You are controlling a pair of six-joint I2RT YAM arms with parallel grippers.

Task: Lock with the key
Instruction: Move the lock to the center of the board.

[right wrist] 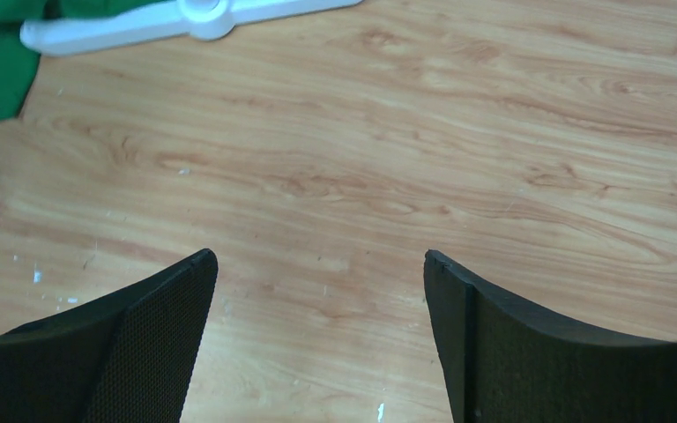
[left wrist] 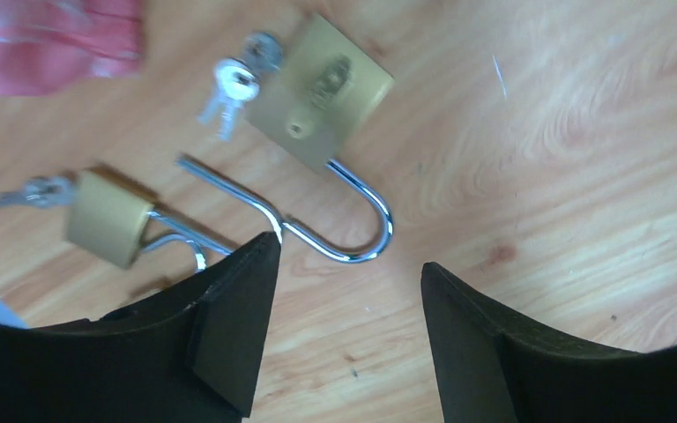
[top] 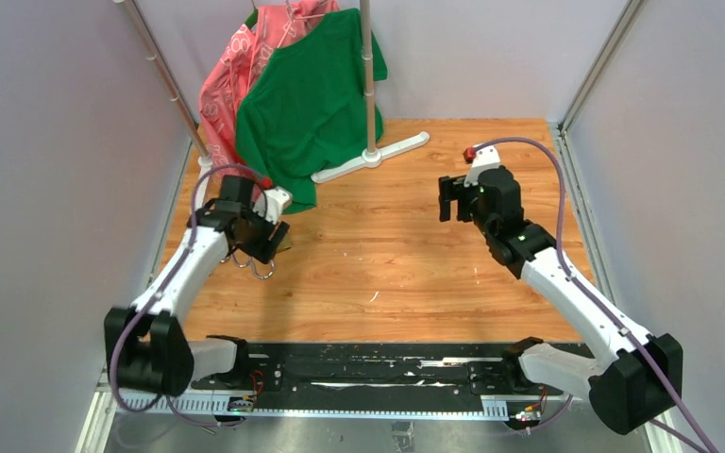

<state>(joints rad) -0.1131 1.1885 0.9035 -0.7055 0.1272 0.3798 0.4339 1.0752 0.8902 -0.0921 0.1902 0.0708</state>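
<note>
In the left wrist view three brass padlocks lie on the wood, one mostly hidden behind the left finger. The larger padlock [left wrist: 317,92] has its silver shackle [left wrist: 353,229] swung open. The smaller padlock [left wrist: 108,217] lies to its left. A silvery key cluster [left wrist: 231,88] rests against the larger padlock's upper left side. Another small key cluster [left wrist: 35,191] sits left of the smaller padlock. My left gripper [left wrist: 348,264] is open and empty just above the open shackle; it also shows in the top view [top: 262,243]. My right gripper [top: 446,198] is open and empty over bare wood, far from the padlocks.
A clothes stand with a white base [top: 370,157] holds a green shirt [top: 311,104] and a pink cloth [top: 236,66] at the back left. Grey walls close in the left and right sides. A black rail [top: 368,363] runs along the near edge.
</note>
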